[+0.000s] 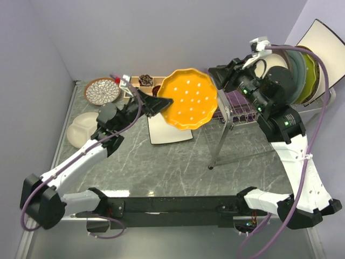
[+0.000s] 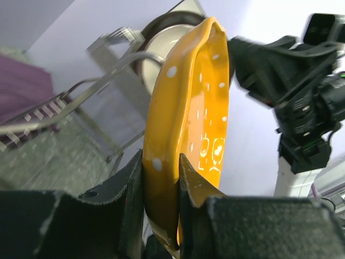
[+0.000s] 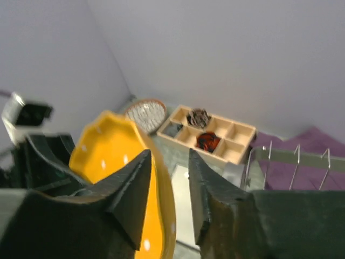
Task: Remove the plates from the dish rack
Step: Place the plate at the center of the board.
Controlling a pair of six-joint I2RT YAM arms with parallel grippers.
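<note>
Left end effector (image 2: 160,162) pinching orange plate (image 2: 194,97) rim, right end effector (image 3: 168,156) parted

**Two white-and-black arms with purple cables**

The left arm (image 1: 81,156) and the right arm (image 1: 299,162) have white shell links and black joints. A purple-grey cable (image 1: 291,48) runs along each. The fingers (image 2: 126,194) are matte black. A black bar (image 1: 172,208) joins both bases.

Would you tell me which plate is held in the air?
The orange scalloped plate, gripped by the left hand; the others lie on the table or stand in the dish rack.
</note>
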